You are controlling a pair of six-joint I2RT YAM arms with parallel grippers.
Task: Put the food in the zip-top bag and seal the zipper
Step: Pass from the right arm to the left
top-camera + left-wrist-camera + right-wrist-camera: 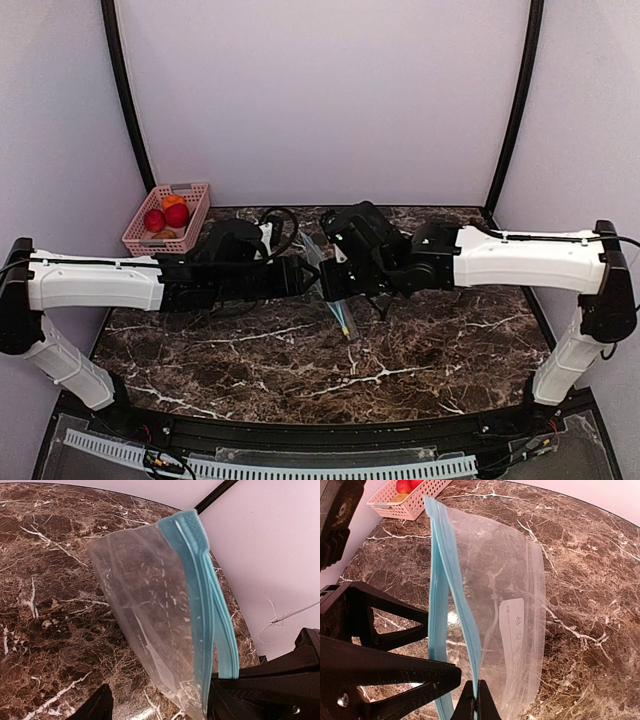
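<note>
The clear zip-top bag hangs upright over the table between both arms, its white label facing right. The two lips of its teal zipper are parted. My right gripper is shut on one teal lip. My left gripper is open, and the bag's lower end sits between its fingers; the other lip runs past its right finger. In the top view the grippers meet at the bag. The food, red and orange fruit, lies in the basket.
The pink slotted basket stands at the table's back left corner, also in the right wrist view. The dark marble table has a black rail along its front edge. Lilac walls stand close behind.
</note>
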